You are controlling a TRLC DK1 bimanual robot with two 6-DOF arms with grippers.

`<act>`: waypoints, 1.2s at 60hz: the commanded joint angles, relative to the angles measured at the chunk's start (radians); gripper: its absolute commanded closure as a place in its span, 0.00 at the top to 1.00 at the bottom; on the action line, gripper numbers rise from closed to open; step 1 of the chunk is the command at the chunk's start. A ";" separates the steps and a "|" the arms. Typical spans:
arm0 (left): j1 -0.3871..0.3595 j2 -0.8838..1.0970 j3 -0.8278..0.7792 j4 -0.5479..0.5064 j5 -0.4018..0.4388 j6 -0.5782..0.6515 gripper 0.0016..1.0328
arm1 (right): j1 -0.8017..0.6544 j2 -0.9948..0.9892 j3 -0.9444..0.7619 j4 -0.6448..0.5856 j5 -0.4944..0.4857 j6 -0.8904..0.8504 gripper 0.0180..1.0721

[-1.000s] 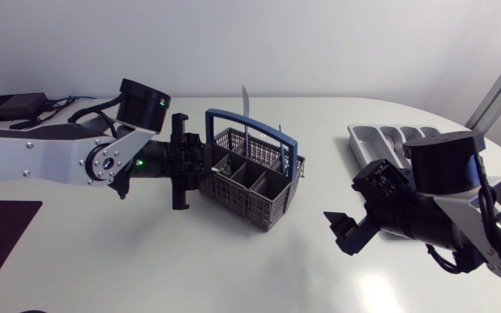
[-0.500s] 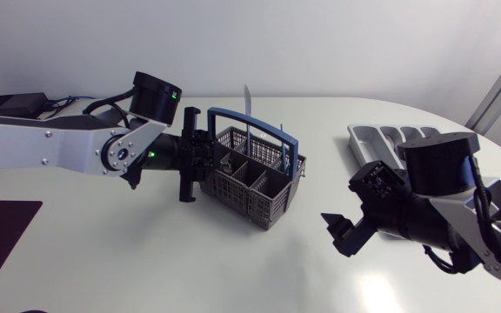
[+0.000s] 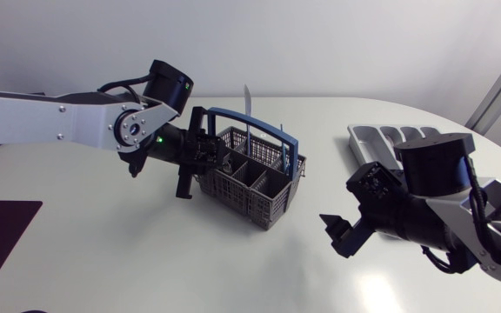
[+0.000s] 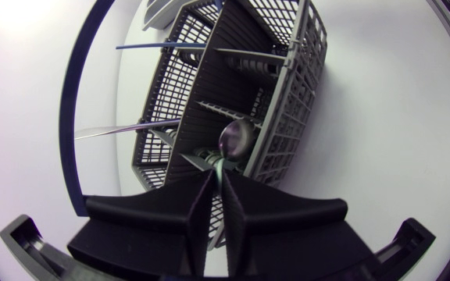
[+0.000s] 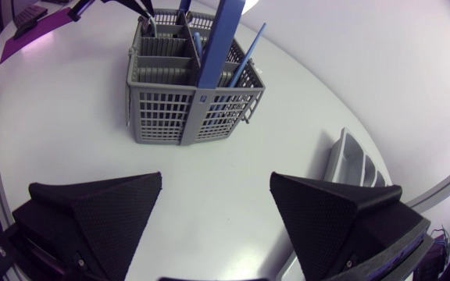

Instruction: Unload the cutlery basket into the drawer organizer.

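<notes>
From above, the basket (image 3: 263, 202) (grey, blue handle) is seen, the left gripper (image 3: 202, 156) at its left end, the organizer (image 3: 388, 139) well right of it. At the left wrist a spoon (image 4: 237, 139) in the basket is pinched. At the right wrist the right gripper (image 5: 216, 179) is spread, short of the basket.

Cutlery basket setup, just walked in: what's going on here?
The left arm's end effector is down at one end of the cutlery basket, shut on the handle of a spoon that sits in an end compartment. A knife and a thin blue piece stand in other compartments. The right end effector hangs open and empty over the table, between the basket and the drawer organizer. A piece of cutlery shows in the organizer.
</notes>
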 commanded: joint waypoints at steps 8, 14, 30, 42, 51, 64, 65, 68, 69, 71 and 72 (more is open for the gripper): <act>-0.012 0.034 0.058 -0.053 -0.013 0.024 0.03 | 0.013 0.003 -0.020 0.014 0.013 -0.022 0.95; -0.012 0.018 0.100 -0.093 -0.020 0.026 0.03 | 0.020 -0.006 -0.022 0.008 0.013 -0.020 0.95; -0.002 -0.063 0.207 -0.224 -0.021 0.032 0.03 | 0.061 -0.054 -0.025 -0.015 0.039 -0.019 0.95; 0.009 -0.167 0.296 -0.330 -0.020 0.024 0.03 | 0.101 -0.112 -0.028 -0.021 0.063 -0.022 0.95; -0.009 -0.266 0.357 -0.438 -0.020 -0.141 0.03 | 0.115 -0.209 -0.011 -0.052 0.083 -0.020 0.95; -0.138 -0.362 0.299 -0.471 -0.081 -0.451 0.03 | 0.173 -0.327 0.035 -0.151 0.086 0.019 0.95; -0.164 -0.364 0.299 -0.478 -0.083 -0.493 0.03 | 0.179 -0.336 0.040 -0.162 0.086 0.024 0.95; -0.196 -0.356 0.308 -0.484 -0.092 -0.566 0.03 | 0.191 -0.356 0.055 -0.181 0.086 0.030 0.95; -0.206 -0.351 0.313 -0.488 -0.092 -0.586 0.03 | 0.193 -0.361 0.058 -0.184 0.086 0.032 0.95; -0.239 -0.336 0.333 -0.494 -0.092 -0.666 0.03 | 0.199 -0.370 0.070 -0.194 0.086 0.032 0.95; -0.252 -0.325 0.340 -0.498 -0.092 -0.692 0.03 | 0.201 -0.373 0.073 -0.197 0.086 0.032 0.95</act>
